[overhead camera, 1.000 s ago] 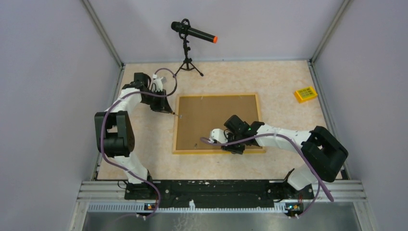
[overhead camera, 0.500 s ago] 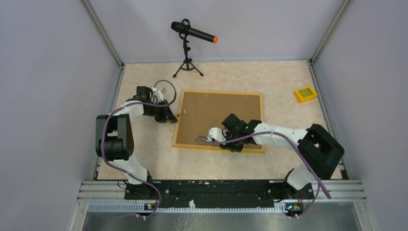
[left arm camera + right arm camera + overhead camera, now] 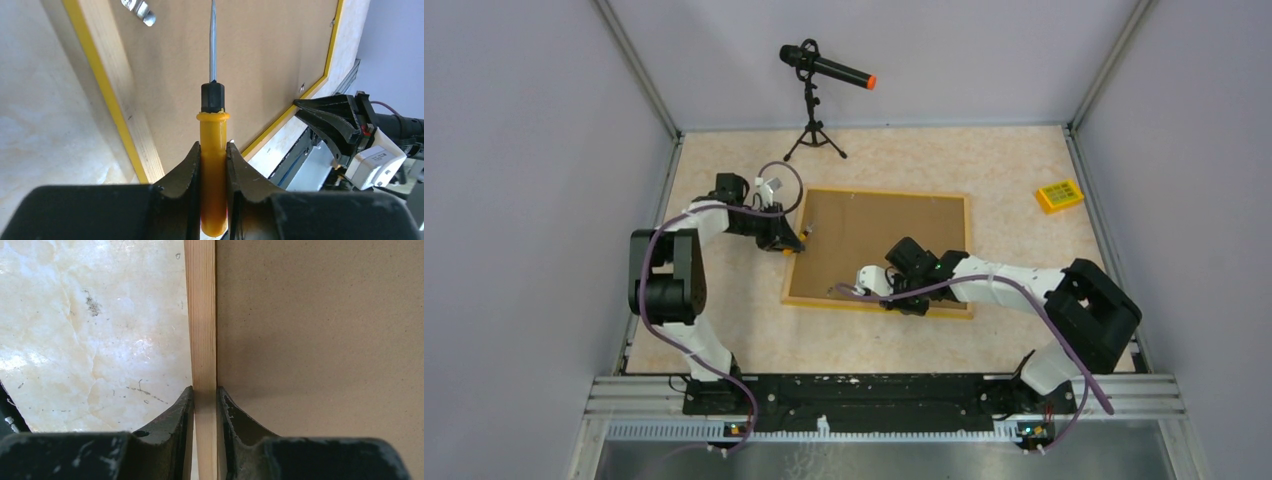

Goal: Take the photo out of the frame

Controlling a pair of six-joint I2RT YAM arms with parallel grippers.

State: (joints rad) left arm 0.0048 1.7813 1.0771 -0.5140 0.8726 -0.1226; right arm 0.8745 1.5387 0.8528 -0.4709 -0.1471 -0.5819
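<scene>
The frame (image 3: 879, 245) lies face down, its brown fibreboard back up, with a pale wood edge and a thin yellow border. The photo is hidden under the backing. My left gripper (image 3: 786, 238) is at the frame's left edge, shut on a yellow-handled screwdriver (image 3: 213, 165). Its blade points across the backing (image 3: 270, 60), near a metal clip (image 3: 140, 9). My right gripper (image 3: 906, 303) is shut on the frame's near wood edge (image 3: 201, 315), one finger on the table side and one on the backing (image 3: 320, 340).
A microphone on a small tripod (image 3: 814, 100) stands at the back of the table. A small yellow block (image 3: 1059, 195) lies at the far right. Grey walls close in the left, right and back sides.
The frame has turned slightly and shifted right in my right gripper. My left gripper has moved right with the screwdriver, from beside the frame to over its left edge.
</scene>
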